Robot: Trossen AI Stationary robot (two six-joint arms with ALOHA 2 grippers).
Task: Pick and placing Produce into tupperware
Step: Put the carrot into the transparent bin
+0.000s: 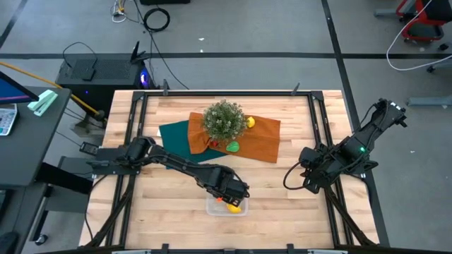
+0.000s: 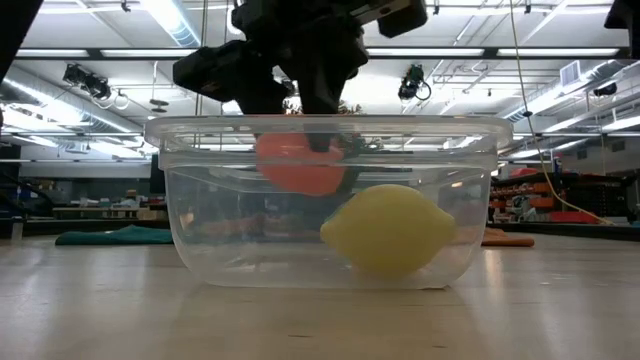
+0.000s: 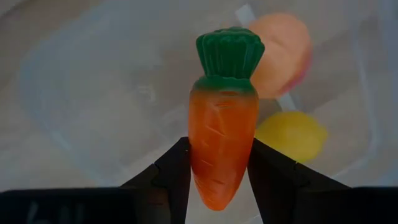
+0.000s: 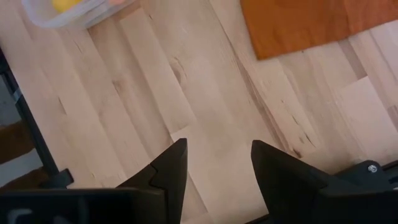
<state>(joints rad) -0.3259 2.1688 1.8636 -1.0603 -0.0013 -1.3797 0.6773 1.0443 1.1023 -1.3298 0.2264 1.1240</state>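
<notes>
The left gripper (image 3: 219,171) pinches the carrot (image 3: 222,146) over the tupperware (image 2: 190,215) near the table's front edge. It hides only the back part of the box from above. The right gripper (image 4: 216,163) waits spread by the right edge.

Colours I see from my station

My left arm's dark fingers (image 3: 171,177) frame an orange carrot (image 3: 222,146) with a ribbed green top; behind it, a peach-coloured fruit (image 3: 283,53) and a yellow lemon (image 3: 292,134) sit in the clear tupperware (image 3: 74,93). Pale wood-grain counter (image 1: 282,197), orange cloth (image 1: 263,141), teal cloth (image 1: 175,135), bushy green plant (image 1: 224,118).
</notes>
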